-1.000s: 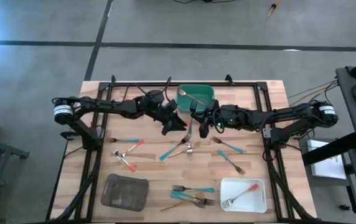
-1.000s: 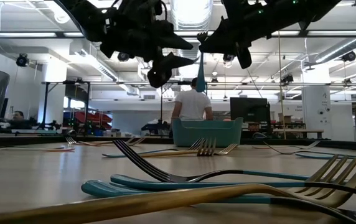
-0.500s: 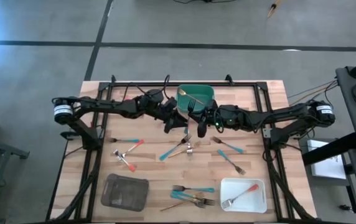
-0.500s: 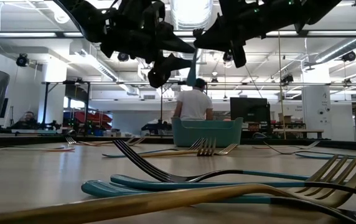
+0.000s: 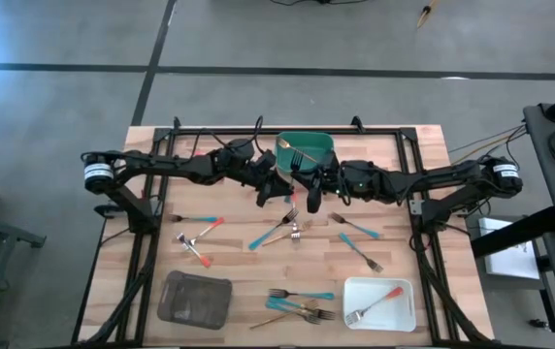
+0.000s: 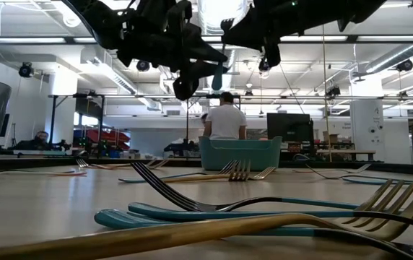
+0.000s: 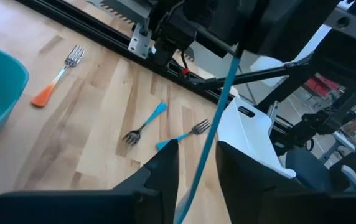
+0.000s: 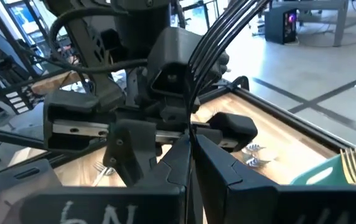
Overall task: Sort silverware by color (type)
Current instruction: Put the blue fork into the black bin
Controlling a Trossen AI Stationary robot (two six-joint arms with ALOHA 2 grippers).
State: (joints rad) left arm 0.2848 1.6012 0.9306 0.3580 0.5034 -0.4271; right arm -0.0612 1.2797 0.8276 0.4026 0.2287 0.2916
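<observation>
Both arms meet above the table's middle. My right gripper (image 5: 309,182) is shut on a teal-handled fork (image 5: 293,194), whose handle (image 6: 218,76) slants down from the fingers toward my left gripper (image 5: 276,187). The left gripper is open. In the left wrist view its two fingers (image 7: 165,168) stand on either side of the handle (image 7: 203,155), with a gap on each side. More silverware lies flat on the wood: teal and red forks (image 5: 198,225) at the left, a crossed teal and gold pair (image 5: 279,231) in the middle, others (image 5: 358,240) at the right. My right gripper pinches the fork between its two fingers (image 8: 184,158) near the head end; the dark tines (image 8: 228,37) rise past them. The fingers come about level from the table's right and lie across the fork. The fork is lifted clear, with its teal handle (image 6: 218,76) hanging at a slant below.
A green tray (image 5: 328,145) with a gold fork inside stands at the far middle, just behind the grippers. A white tray (image 5: 404,289) holding a red-handled fork sits near right, a grey tray (image 5: 195,299) near left. Several forks (image 5: 302,302) lie by the near edge.
My right gripper has risen a little and tipped, still shut on the fork. The fork's handle has swung from hanging straight down to slanting toward my left gripper, and now lies between its fingers. The left fingers have drawn closer together around the handle.
</observation>
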